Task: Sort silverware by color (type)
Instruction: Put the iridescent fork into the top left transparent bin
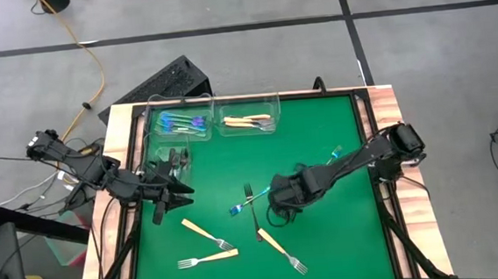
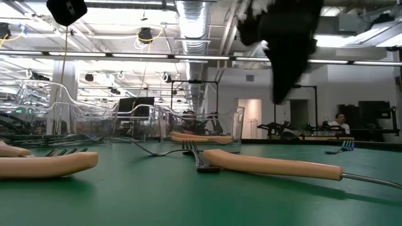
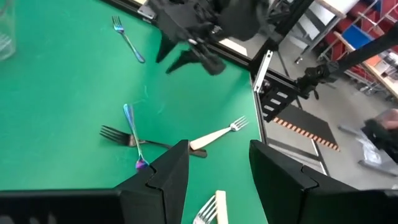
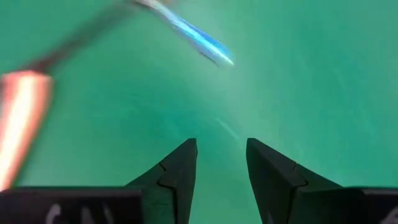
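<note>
- Left gripper point(image 1: 182, 193): hovers at the left edge of the green mat point(image 1: 344, 238), just beside the bin of dark forks point(image 1: 168, 159). In its wrist view both fingers stand apart with nothing between them; it holds no fork.
- Sorted so far: the blue forks in the bin point(image 1: 184, 122) at the back left, and the tan forks in the bin point(image 1: 248, 121) next to it.
- Loose on the mat, front left: two tan-handled forks point(image 1: 206, 233), one crossing near the other.
- Centre of the mat: a blue fork point(image 1: 240, 208) lies across a dark fork point(image 1: 253, 211), with a tan fork point(image 1: 281, 252) just beyond them toward the front.
- Right gripper point(image 1: 280, 209): sits over the centre of the mat, just right of the crossed pair. Its wrist view shows the fingers parted and empty, the blue fork's handle point(image 4: 189, 31) ahead of them.
- Far right: one more blue fork point(image 1: 335, 154) lies close under the right arm.
- Step in hand, as judged: the right gripper is lining up on the blue fork of the crossed pair.
- Next move calls for: lowering squarely over the blue handle, clear of the dark fork beneath, then closing and carrying it to the blue bin.
- Writing: no brand, label or legible text is visible on any item.
</note>
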